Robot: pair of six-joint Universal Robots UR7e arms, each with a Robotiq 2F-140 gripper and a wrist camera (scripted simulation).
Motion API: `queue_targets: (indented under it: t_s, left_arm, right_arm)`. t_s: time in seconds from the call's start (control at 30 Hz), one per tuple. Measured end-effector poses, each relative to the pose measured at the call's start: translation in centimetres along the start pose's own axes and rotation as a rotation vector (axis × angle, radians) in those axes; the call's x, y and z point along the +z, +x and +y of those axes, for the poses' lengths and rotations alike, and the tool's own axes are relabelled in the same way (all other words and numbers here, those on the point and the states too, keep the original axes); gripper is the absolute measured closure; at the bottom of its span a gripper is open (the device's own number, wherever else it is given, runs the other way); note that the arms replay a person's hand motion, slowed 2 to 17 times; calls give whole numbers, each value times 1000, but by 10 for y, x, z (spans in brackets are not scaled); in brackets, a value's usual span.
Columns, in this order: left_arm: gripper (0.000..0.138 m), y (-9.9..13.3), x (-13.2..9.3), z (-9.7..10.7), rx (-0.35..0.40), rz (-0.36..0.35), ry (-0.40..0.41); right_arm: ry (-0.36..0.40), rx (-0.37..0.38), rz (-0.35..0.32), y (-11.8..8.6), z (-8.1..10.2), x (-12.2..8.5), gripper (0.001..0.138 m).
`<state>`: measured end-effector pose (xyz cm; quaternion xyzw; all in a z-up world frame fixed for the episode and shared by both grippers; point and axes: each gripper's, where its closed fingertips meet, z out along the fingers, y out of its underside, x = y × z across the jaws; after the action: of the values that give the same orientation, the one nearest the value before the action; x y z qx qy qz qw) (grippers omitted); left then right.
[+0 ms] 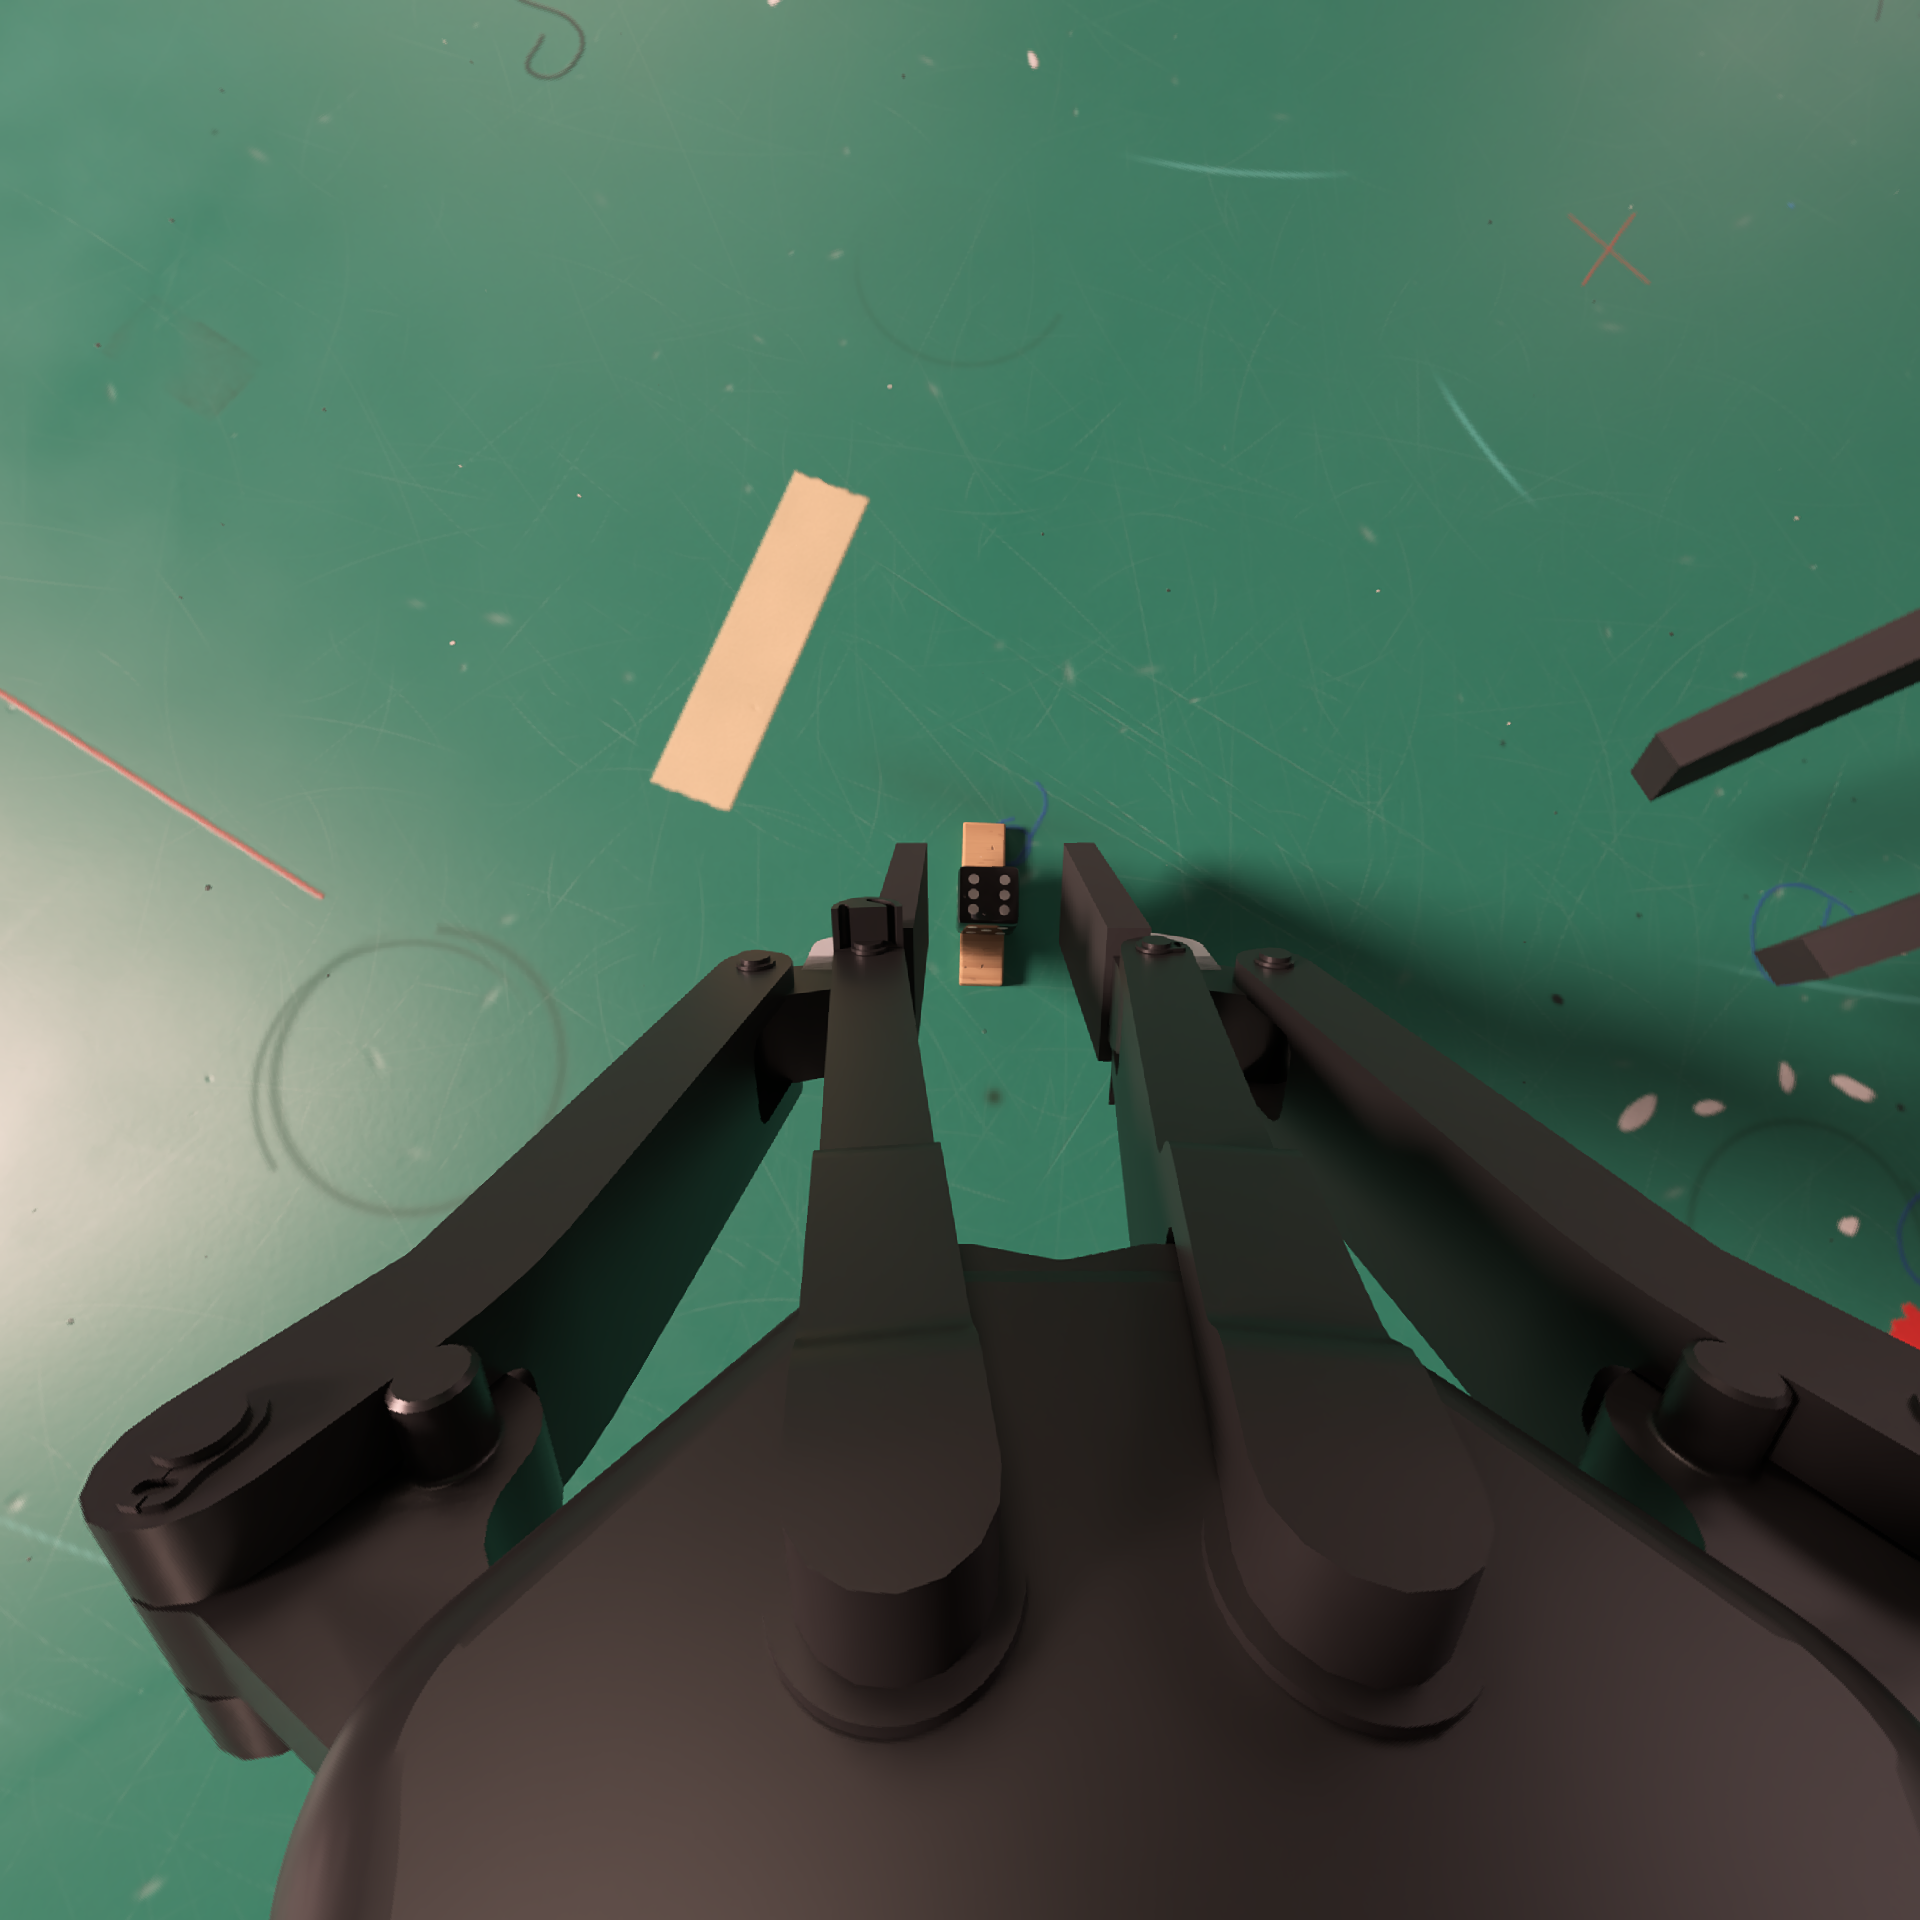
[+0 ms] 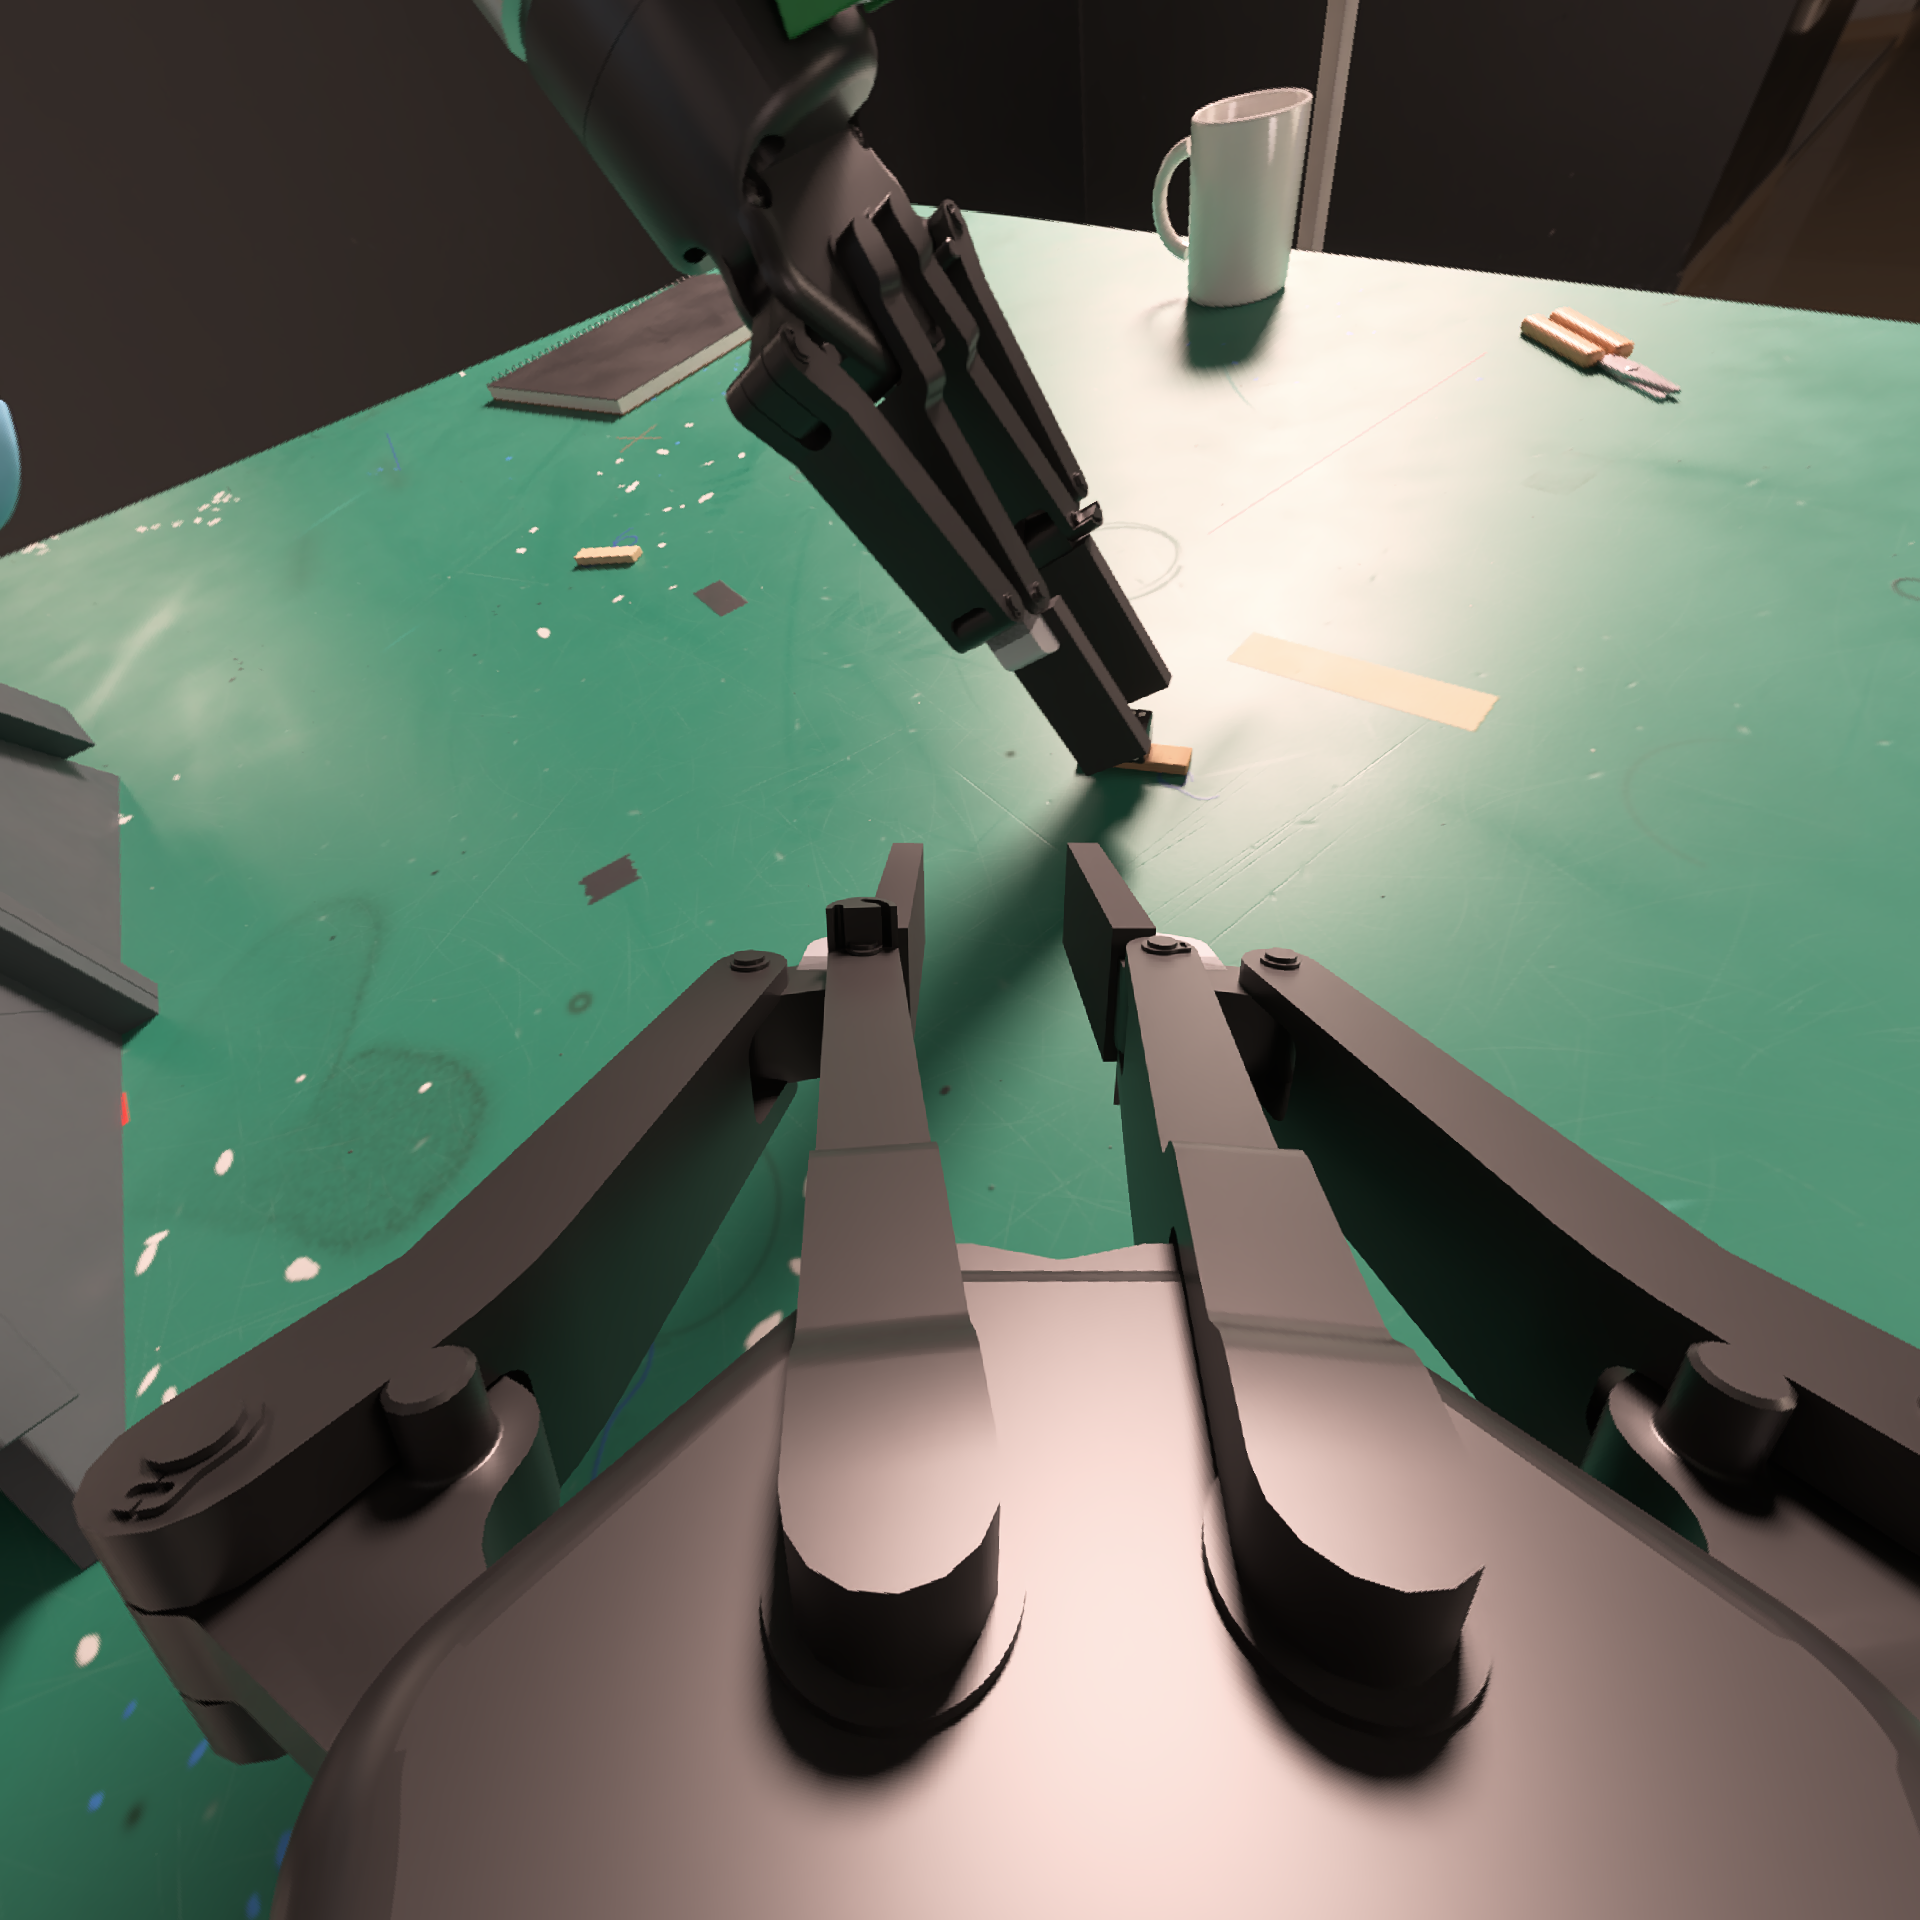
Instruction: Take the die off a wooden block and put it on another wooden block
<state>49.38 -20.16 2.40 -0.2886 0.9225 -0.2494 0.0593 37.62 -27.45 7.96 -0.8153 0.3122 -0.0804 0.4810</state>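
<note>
A black die (image 1: 987,896) with pale pips sits on a small wooden block (image 1: 982,968) on the green table. My left gripper (image 1: 992,883) is open, with one finger on each side of the die and a gap on both sides. In the right wrist view the left gripper (image 2: 1117,753) reaches down to this wooden block (image 2: 1166,760), and the die (image 2: 1143,719) barely shows behind its fingers. A second wooden block (image 2: 609,556) lies far left on the table. My right gripper (image 2: 992,883) is open and empty, above the table short of the left one.
A strip of beige tape (image 1: 758,641) lies on the table beside the block; it also shows in the right wrist view (image 2: 1363,680). A white mug (image 2: 1242,197), a dark notebook (image 2: 634,358) and wooden-handled pliers (image 2: 1595,350) stand farther back. The right gripper's fingers (image 1: 1787,707) show at the right edge.
</note>
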Motion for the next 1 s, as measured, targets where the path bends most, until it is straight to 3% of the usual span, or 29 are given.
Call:
queue_targets:
  t_s: [0.43,0.67,1.0]
  left_arm:
    - [100,12,-28,-1,-21,-4,82]
    - [100,24,-44,2,-22,2,138]
    - [101,43,-60,10,-11,8,214]
  right_arm:
    - [-104,-42,62,31,-25,-19,101]
    - [-227,-59,103,57,-37,-26,101]
    - [-407,-83,216,108,-61,-25,101]
